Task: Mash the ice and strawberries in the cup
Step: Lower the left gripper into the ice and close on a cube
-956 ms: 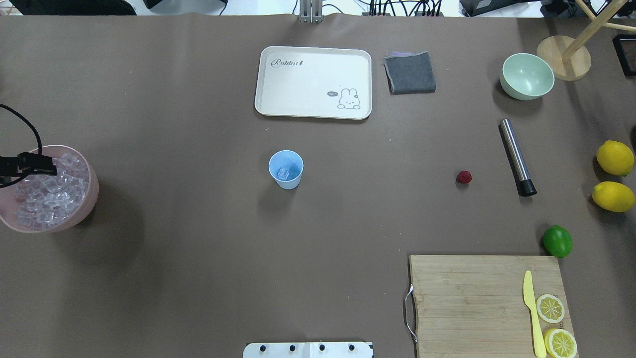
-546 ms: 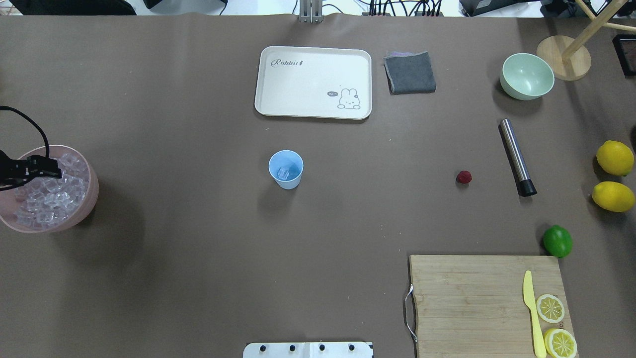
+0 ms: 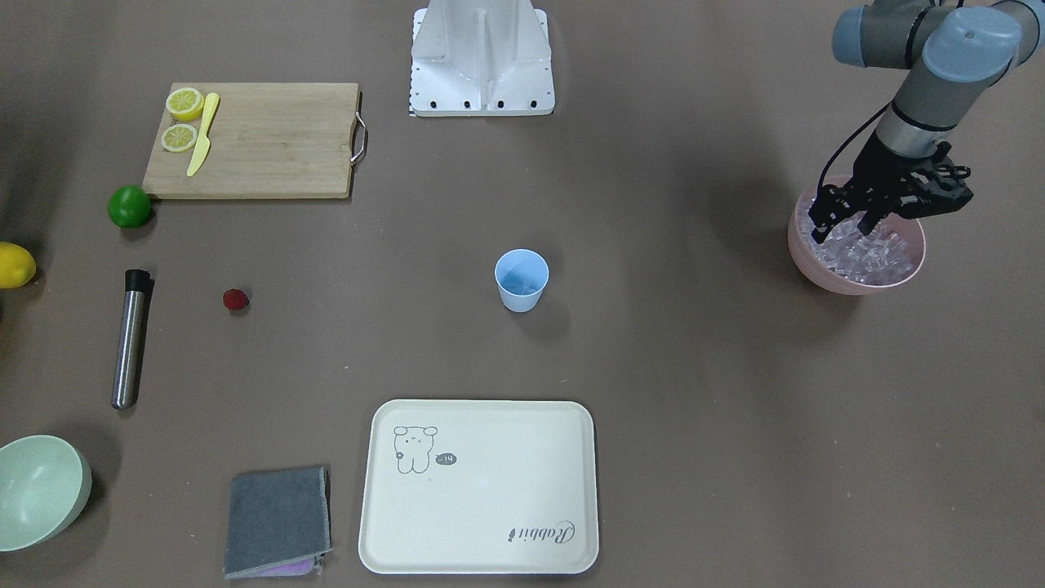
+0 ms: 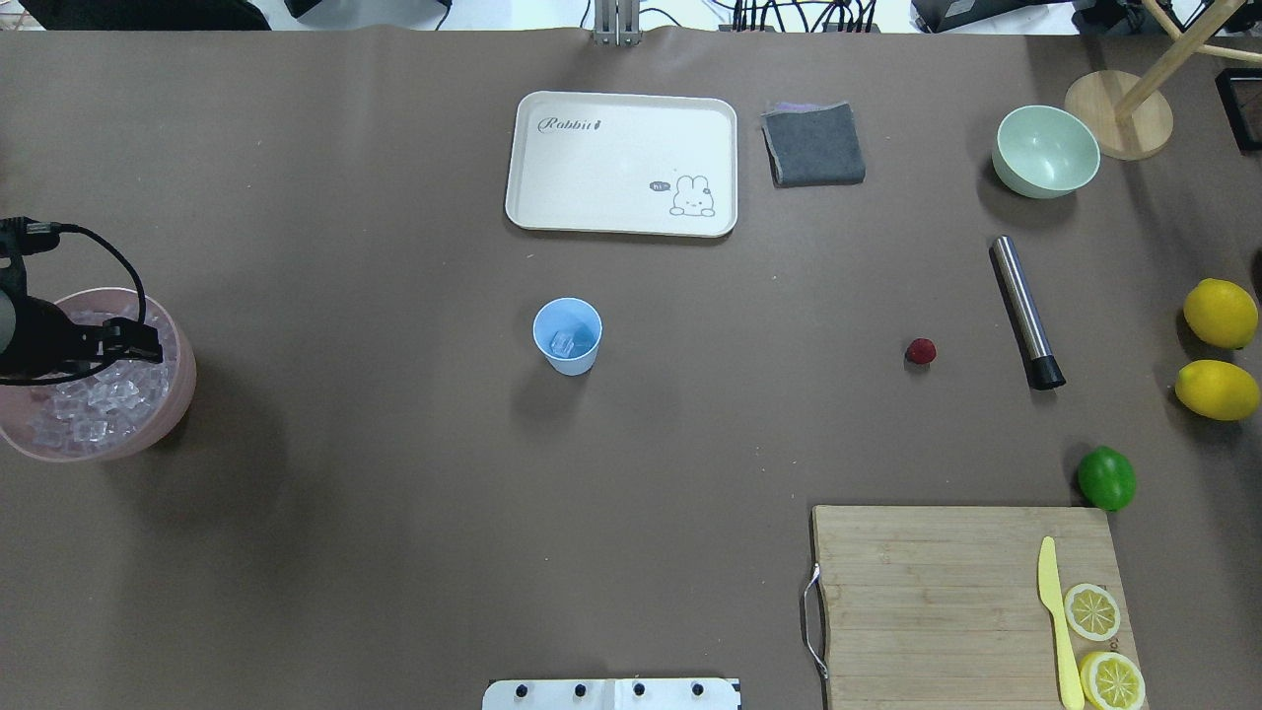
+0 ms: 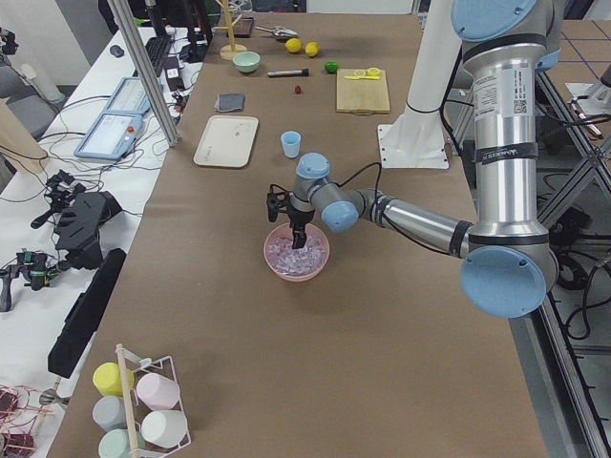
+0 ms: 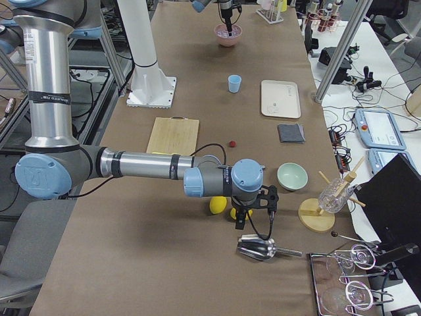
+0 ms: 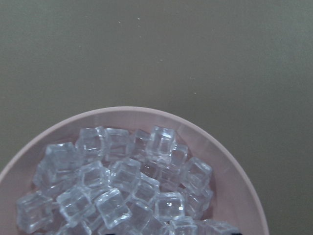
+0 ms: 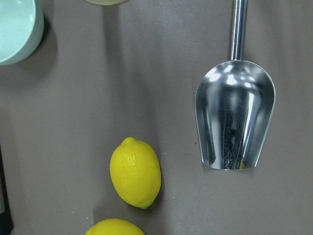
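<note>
The light-blue cup (image 4: 567, 335) (image 3: 522, 280) stands upright mid-table with one ice cube (image 4: 562, 343) inside. More ice (image 7: 127, 191) fills the pink bowl (image 3: 857, 282) (image 4: 185, 383) at the table's left end. My left gripper (image 3: 841, 230) (image 4: 126, 342) hangs over that bowl, open, its fingertips down at the cubes with nothing visibly held. The strawberry (image 4: 921, 351) (image 3: 235, 300) lies alone on the table to the cup's right. My right gripper (image 6: 242, 222) hovers far right above the lemons; it is open.
A steel muddler (image 4: 1025, 311) lies right of the strawberry. Around it are a pale green bowl (image 4: 1045, 150), two lemons (image 4: 1221, 313), a lime (image 4: 1106, 477), and a cutting board (image 4: 937, 592) with knife and lemon slices. A cream tray (image 4: 621, 163) and grey cloth (image 4: 813, 143) lie behind the cup. A metal scoop (image 8: 234, 115) lies by the right arm.
My left gripper has moved rightward further over the pink bowl, down toward the ice. Nothing else on the table has shifted.
</note>
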